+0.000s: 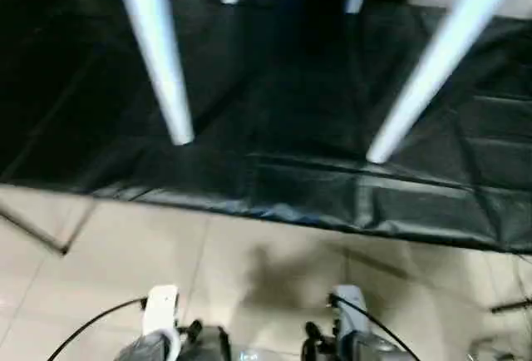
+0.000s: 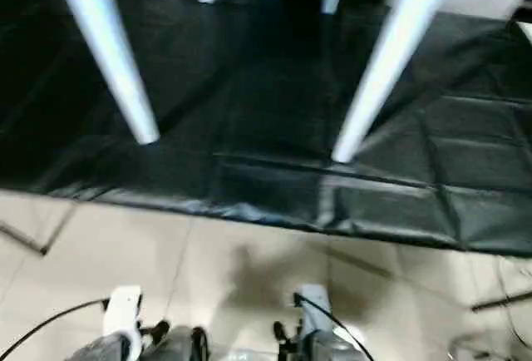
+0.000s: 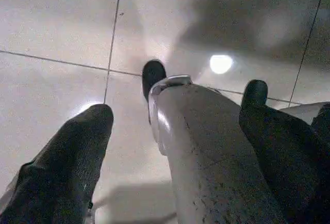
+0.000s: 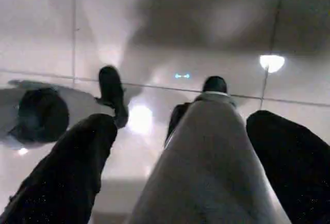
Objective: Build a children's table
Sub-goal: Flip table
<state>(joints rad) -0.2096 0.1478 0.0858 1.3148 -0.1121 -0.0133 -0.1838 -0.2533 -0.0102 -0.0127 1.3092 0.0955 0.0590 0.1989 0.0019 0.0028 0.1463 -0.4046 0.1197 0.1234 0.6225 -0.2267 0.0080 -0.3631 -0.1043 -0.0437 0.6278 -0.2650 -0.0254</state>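
Four white legs (image 1: 158, 61) of the children's table stand on the black mat (image 1: 283, 128) — two near its front edge. Left hand (image 3: 175, 131) and right hand (image 4: 206, 146) hang over the tiled floor (image 1: 125, 253), fingers apart — empty.

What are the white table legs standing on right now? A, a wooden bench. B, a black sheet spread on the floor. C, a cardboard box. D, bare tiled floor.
B: the two near white legs come down onto the black sheet, which lies over the pale tiled floor.
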